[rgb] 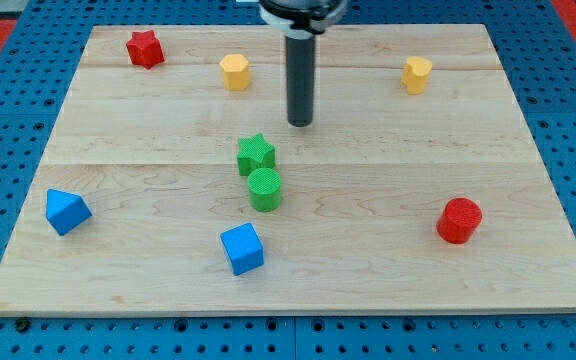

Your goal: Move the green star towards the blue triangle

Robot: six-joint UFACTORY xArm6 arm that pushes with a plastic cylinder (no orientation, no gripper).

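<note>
Bare rod's end, my tip point(300, 122), near green star point(256, 154), toward view's top-right.

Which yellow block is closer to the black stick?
The yellow block toward the view's left; it sits nearer my tip than the yellow block toward the right.

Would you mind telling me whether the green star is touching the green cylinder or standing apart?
Touching: the green star abuts the green cylinder just below it, no wood showing between. My tip stands apart, up-right.
</note>
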